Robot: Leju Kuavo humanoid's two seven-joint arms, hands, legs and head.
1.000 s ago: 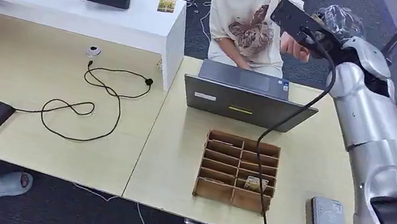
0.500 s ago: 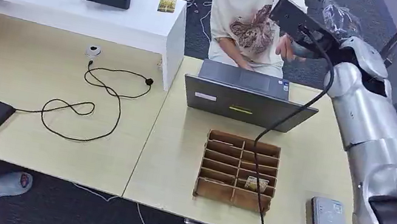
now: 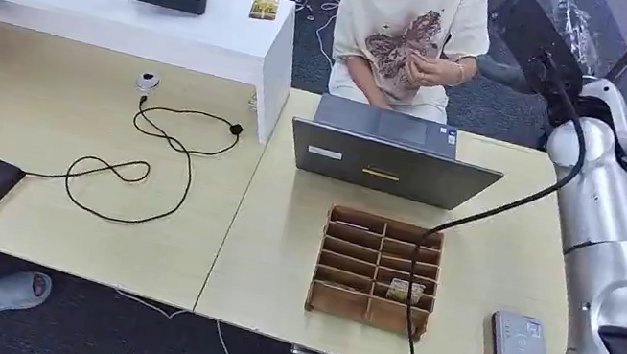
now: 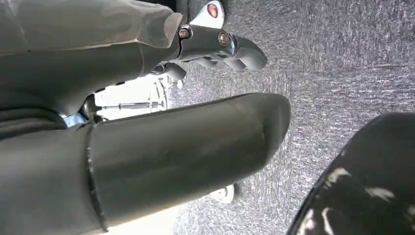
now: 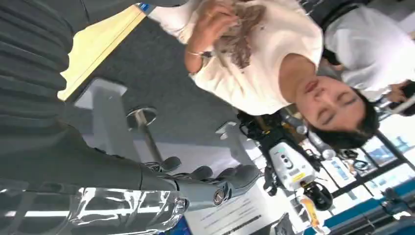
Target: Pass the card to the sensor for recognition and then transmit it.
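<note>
The right hand (image 5: 205,188) was raised at one o'clock, fingers spread and empty. The card (image 3: 427,64) sat in the person's hands (image 3: 428,68) at twelve o'clock, behind the laptop (image 3: 391,157). The card reader (image 3: 519,351) lay at four o'clock on the tabletop (image 3: 276,258). The left hand (image 4: 215,44) hung with fingers apart, empty.

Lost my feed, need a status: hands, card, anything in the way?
Right hand up near the person, fingers apart, empty. Left hand hangs empty. Card too small to tell. Sensor unobstructed.
</note>
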